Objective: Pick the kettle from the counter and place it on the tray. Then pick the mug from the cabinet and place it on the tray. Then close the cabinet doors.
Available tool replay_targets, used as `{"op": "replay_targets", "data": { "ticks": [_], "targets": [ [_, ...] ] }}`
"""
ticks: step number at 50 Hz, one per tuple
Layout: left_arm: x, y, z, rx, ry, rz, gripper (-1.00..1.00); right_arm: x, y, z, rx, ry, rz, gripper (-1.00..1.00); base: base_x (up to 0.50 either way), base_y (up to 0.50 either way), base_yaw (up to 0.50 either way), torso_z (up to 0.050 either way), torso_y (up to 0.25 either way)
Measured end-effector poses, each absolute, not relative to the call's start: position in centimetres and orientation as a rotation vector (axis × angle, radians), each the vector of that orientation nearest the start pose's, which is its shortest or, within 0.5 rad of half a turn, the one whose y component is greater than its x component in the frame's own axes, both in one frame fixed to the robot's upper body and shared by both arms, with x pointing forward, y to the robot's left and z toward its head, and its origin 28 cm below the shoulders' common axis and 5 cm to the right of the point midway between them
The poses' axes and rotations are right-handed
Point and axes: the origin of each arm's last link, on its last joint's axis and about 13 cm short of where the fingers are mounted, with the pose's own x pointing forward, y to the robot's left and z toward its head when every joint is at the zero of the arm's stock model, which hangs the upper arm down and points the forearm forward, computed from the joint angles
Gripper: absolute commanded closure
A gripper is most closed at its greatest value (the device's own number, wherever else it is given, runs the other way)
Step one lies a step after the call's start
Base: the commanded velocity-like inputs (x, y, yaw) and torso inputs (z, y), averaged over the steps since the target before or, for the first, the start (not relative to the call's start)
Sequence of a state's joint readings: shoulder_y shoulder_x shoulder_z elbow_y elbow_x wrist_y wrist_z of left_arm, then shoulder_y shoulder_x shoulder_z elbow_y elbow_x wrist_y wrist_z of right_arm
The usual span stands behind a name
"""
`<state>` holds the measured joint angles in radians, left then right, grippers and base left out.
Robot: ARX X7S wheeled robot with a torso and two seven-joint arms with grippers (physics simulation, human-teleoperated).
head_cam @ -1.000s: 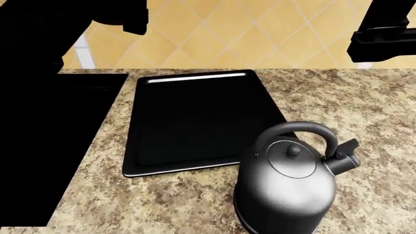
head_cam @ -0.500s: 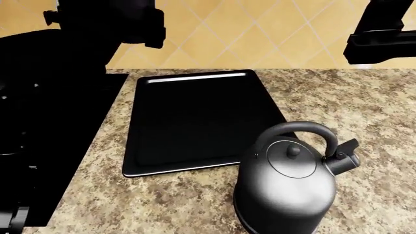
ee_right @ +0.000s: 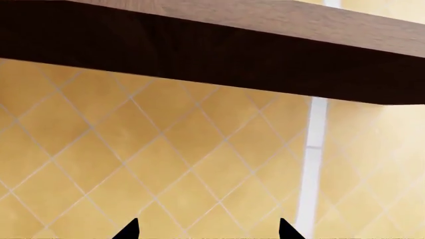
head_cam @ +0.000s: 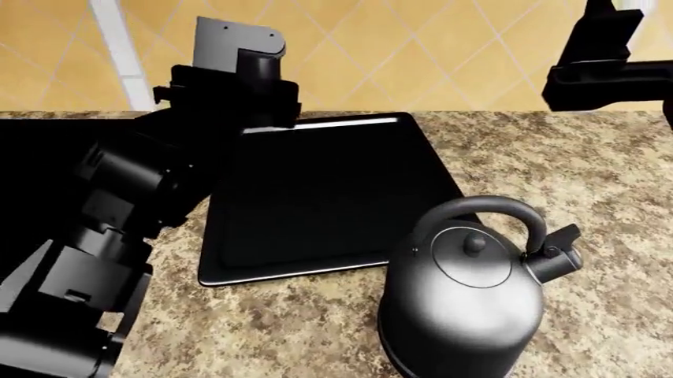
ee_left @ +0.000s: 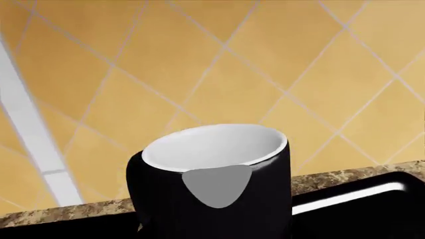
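Note:
The black mug (ee_left: 212,199) with its white inside fills the left wrist view, close up and above the counter (ee_left: 332,177). My left gripper (head_cam: 247,94) is shut on it, and a grey patch (ee_left: 218,186) lies at its rim. In the head view the left arm reaches over the rear left edge of the black tray (head_cam: 326,189) and hides the mug. The grey kettle (head_cam: 462,307) stands upright at the tray's near right corner. My right gripper (ee_right: 207,234) is raised at the back right and open, with nothing between its tips.
The tiled yellow wall (head_cam: 421,55) rises behind the granite counter (head_cam: 547,165). A dark wooden cabinet underside (ee_right: 212,50) hangs above the right gripper. A black sink (head_cam: 31,157) lies to the left of the tray. The cabinet doors are out of view.
My left arm has swung in from the left and now reaches over the tray's rear left edge. The right arm has shifted slightly left. The kettle and the tray have not moved.

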<state>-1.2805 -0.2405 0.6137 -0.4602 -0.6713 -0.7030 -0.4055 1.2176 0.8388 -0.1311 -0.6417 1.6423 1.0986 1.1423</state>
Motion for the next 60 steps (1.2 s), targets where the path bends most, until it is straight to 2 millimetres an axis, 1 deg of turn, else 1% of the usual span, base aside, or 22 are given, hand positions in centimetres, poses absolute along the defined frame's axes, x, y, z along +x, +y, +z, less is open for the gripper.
{"op": "replay_targets", "data": {
  "ticks": [9,15,24,33,34,53,60],
  "targets": [
    [39.4,18.2,23.0,0.166,0.115,-0.020,1.00,19.5,-14.8,33.4,-0.123,-0.299,-0.116,-1.00,0.00,0.00,0.00,0.000,0.001],
    [39.5,18.0,21.7,0.172,0.139,-0.029,1.00,19.6,-14.8,33.2,-0.121,-0.294,-0.116,-1.00,0.00,0.00,0.00,0.000,0.000],
    [39.6,17.8,20.4,0.171,0.162,-0.034,1.00,19.8,-14.9,32.9,-0.119,-0.290,-0.116,-1.00,0.00,0.00,0.00,0.000,0.000],
    [39.8,17.9,20.0,0.167,0.174,-0.033,1.00,19.9,-14.9,32.9,-0.118,-0.287,-0.116,-1.00,0.00,0.00,0.00,0.000,0.001],
    [39.8,17.9,20.0,0.166,0.175,-0.033,-1.00,19.9,-14.9,32.8,-0.117,-0.286,-0.116,-1.00,0.00,0.00,0.00,0.000,0.000],
    [39.9,18.5,20.5,0.137,0.176,-0.024,-1.00,20.1,-14.8,32.6,-0.115,-0.281,-0.114,-1.00,0.00,0.00,0.00,0.000,0.000],
    [39.7,18.7,21.6,0.126,0.155,-0.028,-1.00,20.1,-14.8,32.6,-0.114,-0.280,-0.114,-1.00,0.00,0.00,0.00,0.000,0.000]
  ]
}}
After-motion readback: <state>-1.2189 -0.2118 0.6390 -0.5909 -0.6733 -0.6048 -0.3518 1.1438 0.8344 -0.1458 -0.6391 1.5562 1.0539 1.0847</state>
